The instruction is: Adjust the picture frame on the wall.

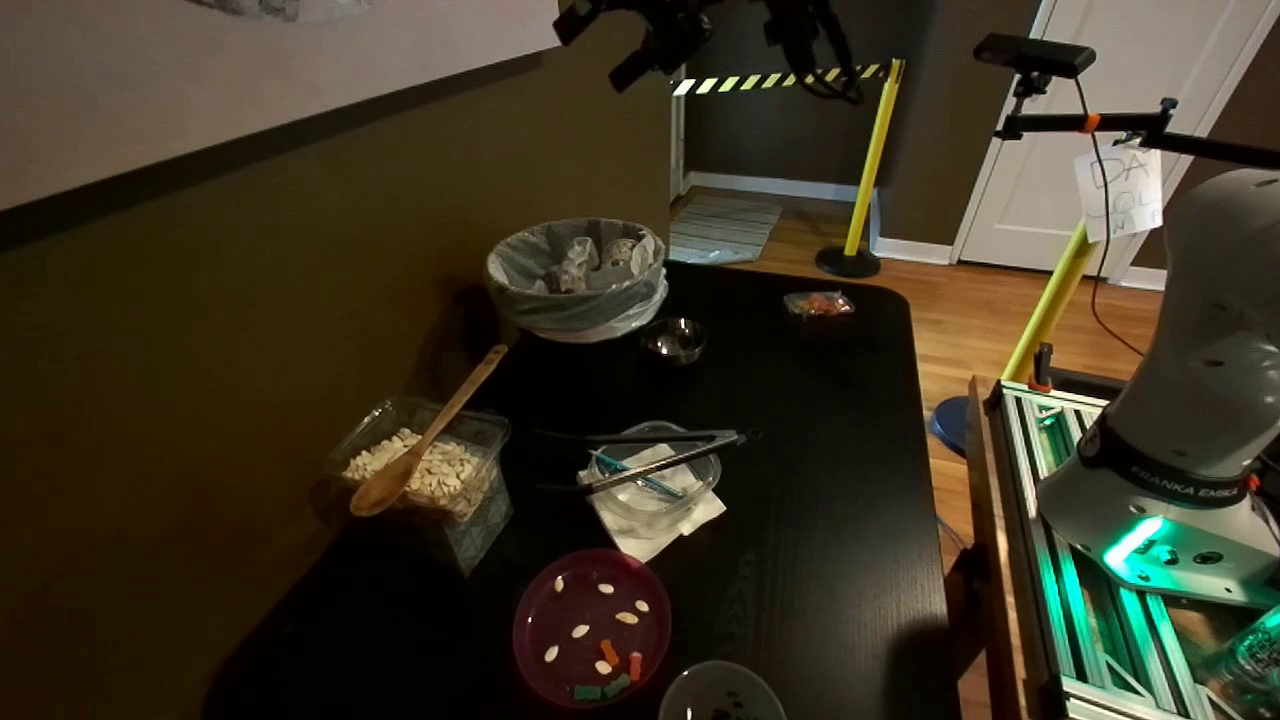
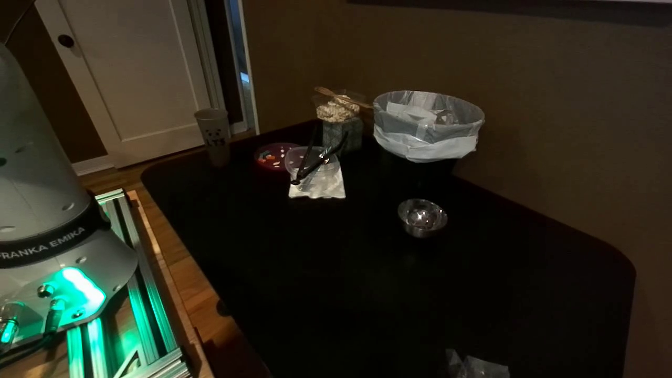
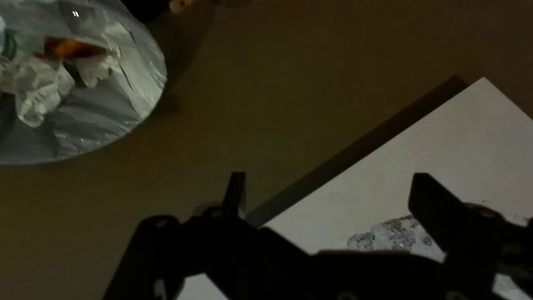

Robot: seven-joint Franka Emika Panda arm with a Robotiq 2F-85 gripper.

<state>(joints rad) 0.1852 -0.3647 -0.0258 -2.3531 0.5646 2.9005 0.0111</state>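
The picture frame hangs on the olive-brown wall, a pale panel at the top left of an exterior view. Only a thin strip of its lower edge shows at the top of an exterior view. In the wrist view the frame fills the lower right, with a corner and a grey printed pattern visible. My gripper is open and empty; one finger appears over the wall, the other over the frame's face. No contact can be made out. The gripper also shows at the top of an exterior view, beside the frame's end.
A lined bin stands against the wall below the gripper. On the black table are a metal bowl, tongs on a clear container, a box of white pieces with a wooden spoon, a purple plate and a cup.
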